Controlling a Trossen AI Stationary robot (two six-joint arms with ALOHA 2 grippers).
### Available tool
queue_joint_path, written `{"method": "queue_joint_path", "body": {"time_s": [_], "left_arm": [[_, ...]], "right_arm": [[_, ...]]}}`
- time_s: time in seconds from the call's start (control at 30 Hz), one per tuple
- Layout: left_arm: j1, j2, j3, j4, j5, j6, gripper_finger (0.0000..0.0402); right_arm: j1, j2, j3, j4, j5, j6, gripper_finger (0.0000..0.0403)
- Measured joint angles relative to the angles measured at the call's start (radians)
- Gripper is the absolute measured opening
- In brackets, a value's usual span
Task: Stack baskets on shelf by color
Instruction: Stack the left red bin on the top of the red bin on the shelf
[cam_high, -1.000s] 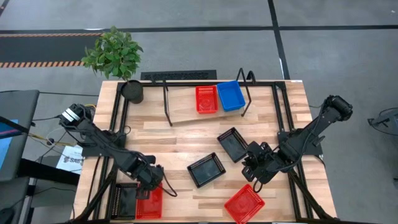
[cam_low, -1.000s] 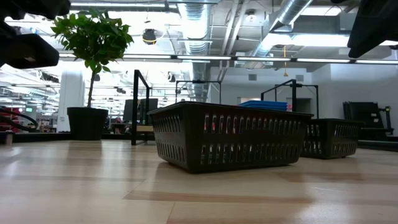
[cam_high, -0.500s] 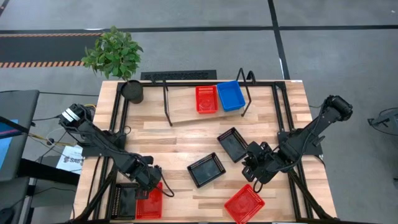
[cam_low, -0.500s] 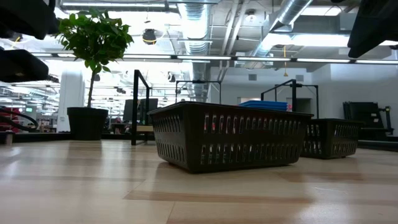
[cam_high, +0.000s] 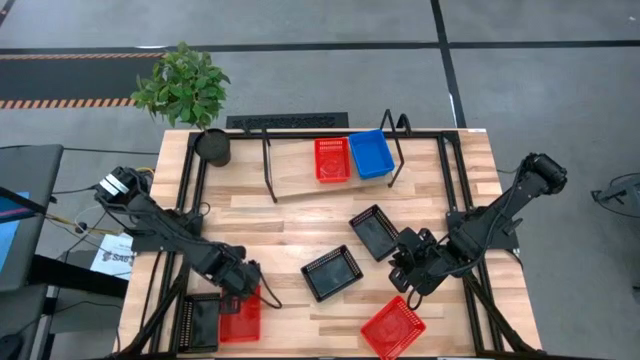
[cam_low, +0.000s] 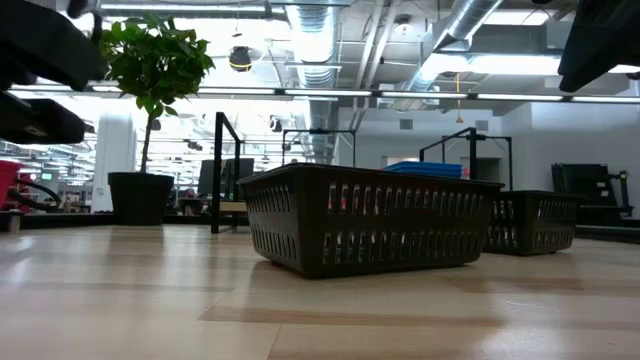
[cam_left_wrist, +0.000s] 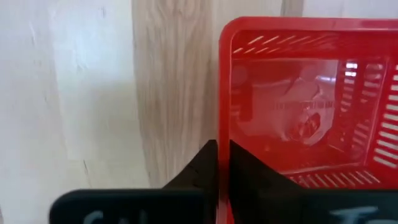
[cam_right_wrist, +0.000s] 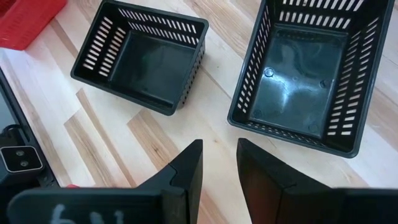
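On the shelf (cam_high: 296, 182) at the far side stand a red basket (cam_high: 332, 160) and a blue basket (cam_high: 370, 153). Two black baskets (cam_high: 332, 273) (cam_high: 376, 232) sit mid-table. Another red basket (cam_high: 393, 327) lies at the near edge. At the near left, a red basket (cam_high: 240, 320) stands beside a black basket (cam_high: 203, 322). My left gripper (cam_high: 243, 287) is shut on that red basket (cam_left_wrist: 298, 106). My right gripper (cam_high: 408, 268) hangs open above bare wood, just short of the two black baskets (cam_right_wrist: 143, 56) (cam_right_wrist: 311, 74). My left gripper pinches the rim of one wall (cam_left_wrist: 224, 112) of the red basket, at the basket's far end. One finger (cam_left_wrist: 249, 171) is inside the basket and the other (cam_left_wrist: 199, 168) outside. The fingers come from above, pointing steeply down. The basket stays opening-up.
A potted plant (cam_high: 185, 85) and a dark pot (cam_high: 212, 147) stand at the far left corner. Black frame rails run along both table sides. Bare wood lies between the shelf and the mid-table baskets, and on the left half.
My left gripper has gone down onto the far end of the near-left red basket. A red edge has come into the low view at its left border. My right arm has kept still.
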Motion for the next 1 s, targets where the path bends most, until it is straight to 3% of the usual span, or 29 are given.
{"method": "queue_joint_path", "body": {"time_s": [0.27,0.53,0.77,1.0], "left_arm": [[0.057,0.000,0.031,-0.015,0.012,0.025,0.0002],[0.175,-0.001,0.197,-0.148,-0.012,0.152,0.0000],[0.365,-0.002,0.422,-0.306,-0.053,0.404,0.0000],[0.629,-0.002,0.620,-0.317,-0.103,0.668,0.0000]], "right_arm": [[0.000,0.000,0.000,-0.001,0.000,0.000,0.0122],[0.000,0.000,0.000,-0.001,0.000,-0.005,0.0122],[-0.002,0.000,0.000,-0.001,0.002,-0.035,0.0122],[-0.002,0.000,0.000,-0.002,0.003,-0.035,0.0122]]}}
